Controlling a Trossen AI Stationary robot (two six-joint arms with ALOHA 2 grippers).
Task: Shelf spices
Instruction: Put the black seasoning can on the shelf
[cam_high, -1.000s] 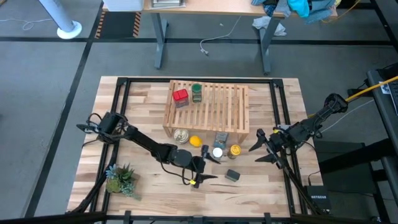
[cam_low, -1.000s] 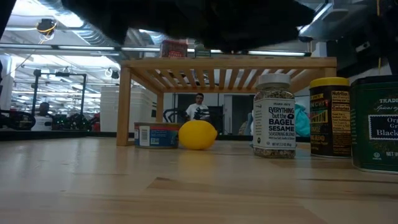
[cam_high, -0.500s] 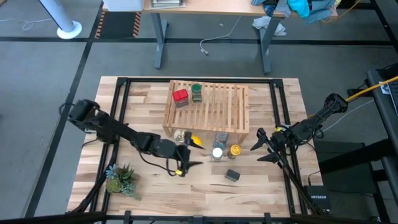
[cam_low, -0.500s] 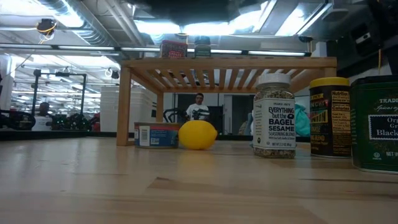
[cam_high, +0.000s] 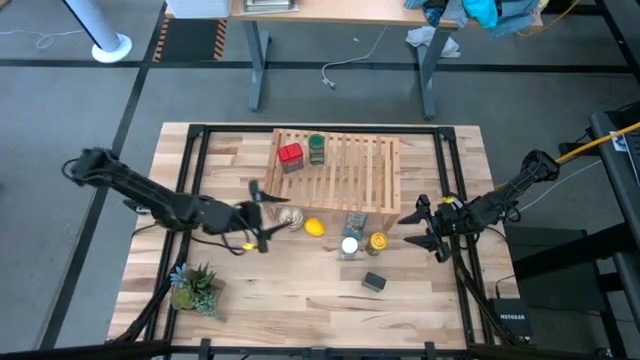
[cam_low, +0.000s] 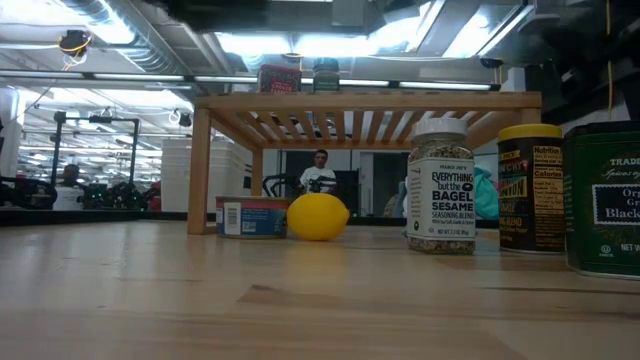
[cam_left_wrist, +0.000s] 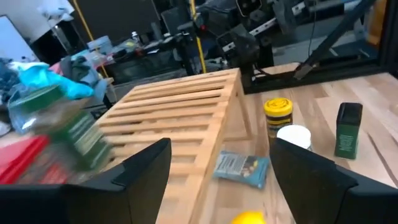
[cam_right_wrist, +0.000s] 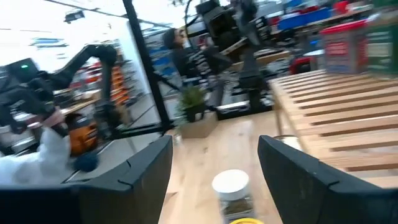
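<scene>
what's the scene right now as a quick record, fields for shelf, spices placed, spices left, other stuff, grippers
shelf: wooden rack at the table's far middle
on shelf: red tin, green-lidded jar
still on table: white-lidded jar, yellow-lidded jar, dark tin
other items: lemon, silver tin, blue packet, small plant
left gripper: open, empty, near the rack's front left corner
right gripper: open, empty, right of the rack

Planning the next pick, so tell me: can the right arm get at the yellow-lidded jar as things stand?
Probably yes. The right gripper is open and empty, beside the yellow-lidded jar, with bare tabletop between them. The white-lidded jar stands close on the jar's far side, leaving little room there.
</scene>
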